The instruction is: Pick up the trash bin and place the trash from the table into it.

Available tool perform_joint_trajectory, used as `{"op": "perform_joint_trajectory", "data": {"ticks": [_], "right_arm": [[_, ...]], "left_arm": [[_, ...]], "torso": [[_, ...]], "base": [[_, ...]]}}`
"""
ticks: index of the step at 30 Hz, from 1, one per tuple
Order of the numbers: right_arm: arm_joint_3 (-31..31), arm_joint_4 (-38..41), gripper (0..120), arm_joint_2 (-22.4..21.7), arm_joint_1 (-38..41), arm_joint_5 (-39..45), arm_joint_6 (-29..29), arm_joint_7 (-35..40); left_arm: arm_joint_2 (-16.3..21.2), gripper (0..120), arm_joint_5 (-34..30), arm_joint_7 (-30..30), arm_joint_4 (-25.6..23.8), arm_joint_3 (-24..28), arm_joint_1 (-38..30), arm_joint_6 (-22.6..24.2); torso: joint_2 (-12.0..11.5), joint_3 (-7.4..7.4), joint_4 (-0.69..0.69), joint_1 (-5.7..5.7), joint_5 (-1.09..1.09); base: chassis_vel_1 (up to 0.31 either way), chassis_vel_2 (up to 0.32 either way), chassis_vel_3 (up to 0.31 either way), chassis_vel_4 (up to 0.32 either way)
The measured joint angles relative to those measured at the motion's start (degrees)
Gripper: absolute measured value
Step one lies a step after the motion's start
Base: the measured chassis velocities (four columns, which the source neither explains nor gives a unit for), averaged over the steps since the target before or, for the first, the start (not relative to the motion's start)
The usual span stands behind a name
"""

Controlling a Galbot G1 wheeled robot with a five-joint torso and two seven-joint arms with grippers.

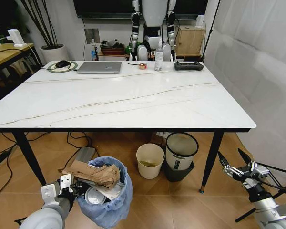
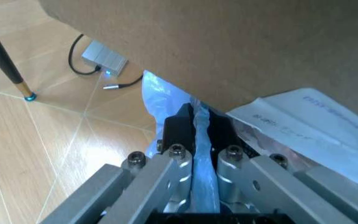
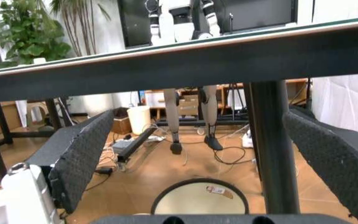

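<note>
The trash bin (image 1: 107, 200), lined with a crinkly light-blue bag, stands on the floor in front of the table (image 1: 133, 102), at the lower left of the head view. Trash fills it: a brown paper bag (image 1: 93, 172) across the top and a white lid (image 1: 94, 195) beneath. My left gripper (image 1: 72, 185) is at the bin's left rim. In the left wrist view, the left gripper (image 2: 199, 116) is shut on a fold of the blue bag (image 2: 160, 91), under the brown paper bag (image 2: 229, 46). My right gripper (image 1: 229, 151) hangs open, low beside the table's right front leg (image 1: 210, 160).
Under the table stand a cream bucket (image 1: 149, 160) and a white-and-dark-grey bin (image 1: 181, 151), with a power strip (image 1: 85, 155) and cables on the floor. At the table's far edge lie a grey laptop (image 1: 99, 67), a black controller (image 1: 188, 66) and a bottle (image 1: 158, 57).
</note>
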Motion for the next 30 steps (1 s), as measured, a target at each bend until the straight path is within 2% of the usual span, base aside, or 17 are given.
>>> {"op": "perform_joint_trajectory", "data": {"ticks": [30], "right_arm": [[0.0,0.0,100,0.0,0.0,0.0,0.0,0.0]], "left_arm": [[0.06,0,0.45,0.93,0.91,0.2,-0.46,-1.62]], "torso": [[-4.91,-2.93,0.0,-1.98,0.0]], "base": [[0.0,0.0,0.0,0.0]]}}
